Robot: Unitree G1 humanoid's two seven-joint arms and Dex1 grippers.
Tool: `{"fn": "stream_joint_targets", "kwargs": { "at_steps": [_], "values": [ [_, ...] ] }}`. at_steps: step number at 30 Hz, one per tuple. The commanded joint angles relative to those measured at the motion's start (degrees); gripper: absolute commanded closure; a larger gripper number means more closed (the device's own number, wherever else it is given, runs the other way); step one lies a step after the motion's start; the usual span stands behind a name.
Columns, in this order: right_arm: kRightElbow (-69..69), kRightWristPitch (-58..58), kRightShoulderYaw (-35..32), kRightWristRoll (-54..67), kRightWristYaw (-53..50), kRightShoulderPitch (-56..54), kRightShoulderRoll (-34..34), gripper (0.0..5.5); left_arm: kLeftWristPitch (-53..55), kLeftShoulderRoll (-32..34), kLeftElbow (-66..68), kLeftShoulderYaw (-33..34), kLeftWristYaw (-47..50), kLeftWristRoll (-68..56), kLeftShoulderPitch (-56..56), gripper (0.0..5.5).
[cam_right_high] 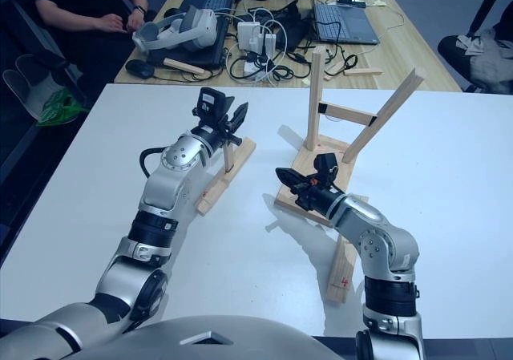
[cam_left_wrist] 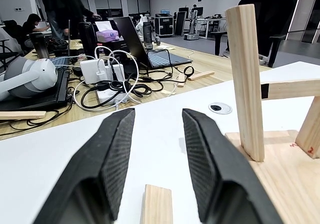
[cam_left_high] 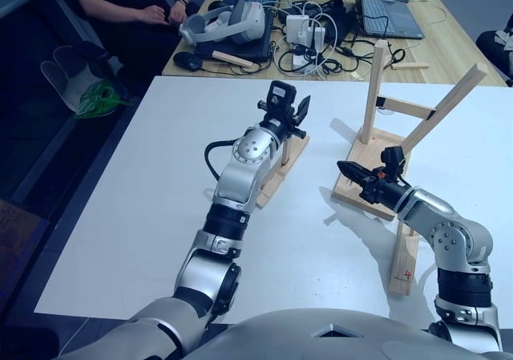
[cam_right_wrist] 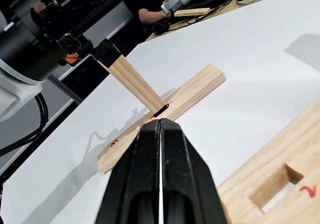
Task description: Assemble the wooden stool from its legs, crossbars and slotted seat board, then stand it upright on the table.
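A slotted wooden bar (cam_left_high: 276, 175) lies flat at mid-table with a thin stick (cam_right_high: 228, 158) standing in its slot. My left gripper (cam_left_high: 298, 122) is open and empty, above the stick's top end (cam_left_wrist: 156, 206). To the right lies the slotted seat board (cam_left_high: 353, 188), carrying one upright leg (cam_left_high: 373, 95) and one tilted leg (cam_left_high: 445, 107) joined by a crossbar (cam_left_high: 405, 107). My right gripper (cam_left_high: 345, 168) is shut on nothing, low over the board's near-left edge and pointing at the bar. Another leg (cam_left_high: 405, 256) lies beside the right forearm.
Behind the white table stands a wooden desk (cam_left_high: 449, 51) crowded with laptops, cables, a headset (cam_left_high: 224, 23) and loose wooden pieces (cam_left_high: 236, 58). A person sits at its far left. Bare tabletop (cam_left_high: 136, 216) spreads to the left and front.
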Motion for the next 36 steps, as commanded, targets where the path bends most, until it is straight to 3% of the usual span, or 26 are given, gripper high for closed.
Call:
{"fn": "stream_joint_targets", "kwargs": {
  "at_steps": [1,6,9,14,22,28,34,36],
  "values": [
    [1.14,-0.42,-0.43,0.33,0.01,-1.1,0.13,5.5,5.52,-0.46,-3.26,3.86,1.56,-2.64,-1.13,3.77],
    [1.93,-0.73,-0.48,0.39,-0.01,-1.36,0.35,5.5,13.56,0.94,-12.87,10.5,4.58,-7.37,-8.9,3.77],
    [1.89,-0.99,-0.29,0.21,-0.07,-1.23,0.44,5.5,21.73,5.54,-16.17,11.7,5.67,-5.77,-5.65,3.77],
    [1.43,-1.38,-0.43,0.41,-0.43,-0.64,0.94,5.5,27.93,14.07,-19.36,2.84,-1.15,-2.78,7.59,3.77],
    [2.11,-1.43,-0.83,0.71,-0.47,-0.88,1.11,5.5,25.76,7.27,-21.43,-7.11,-3.75,-3.02,10.49,3.77],
    [3.21,-1.74,-0.68,0.66,-0.43,-1.74,1.37,5.5,24.94,8.92,-18.4,-21.52,-9.09,2.29,8.89,3.77],
    [2.55,-2.56,-2.08,1.65,-1.28,-1.5,2.77,5.5,21.69,10.27,-12.36,-16.51,-7.89,5.35,2.66,3.77],
    [-2.64,1.14,-0.38,4.0,2.6,2.26,-1.51,5.5,20.07,10.41,-8.46,-13.49,-7.64,5.34,-0.85,3.77]
  ]
}}
